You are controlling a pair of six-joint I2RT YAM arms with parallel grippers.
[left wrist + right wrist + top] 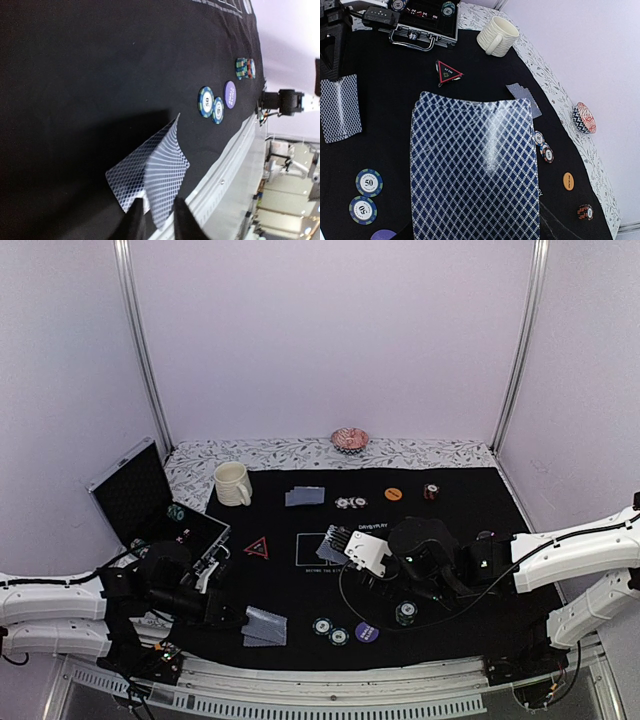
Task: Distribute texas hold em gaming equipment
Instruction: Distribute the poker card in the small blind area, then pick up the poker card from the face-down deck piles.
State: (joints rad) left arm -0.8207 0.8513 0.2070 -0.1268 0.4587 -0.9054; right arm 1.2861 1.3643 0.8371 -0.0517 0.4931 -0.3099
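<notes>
My left gripper (159, 205) sits low at the mat's near edge (232, 618). Its jaws stand slightly apart, with one blue-grey-backed card (165, 175) tilted up and blurred between them. A second card (127, 170) lies flat beside it. My right gripper (352, 545) holds a deck of playing cards (475, 170) over the mat's middle; the deck hides its fingers. Two chips (330, 630), a purple button (367, 632) and a chip stack (405, 613) lie near the front. The red-outlined triangle (257, 548) lies left of centre.
Further back lie three cards (305, 496), chips (350, 503), an orange button (393, 494) and a chip stack (431, 491). A cream mug (232, 483) stands at the back left and a pink dish (349, 439) at the back. An open case (155, 505) sits left.
</notes>
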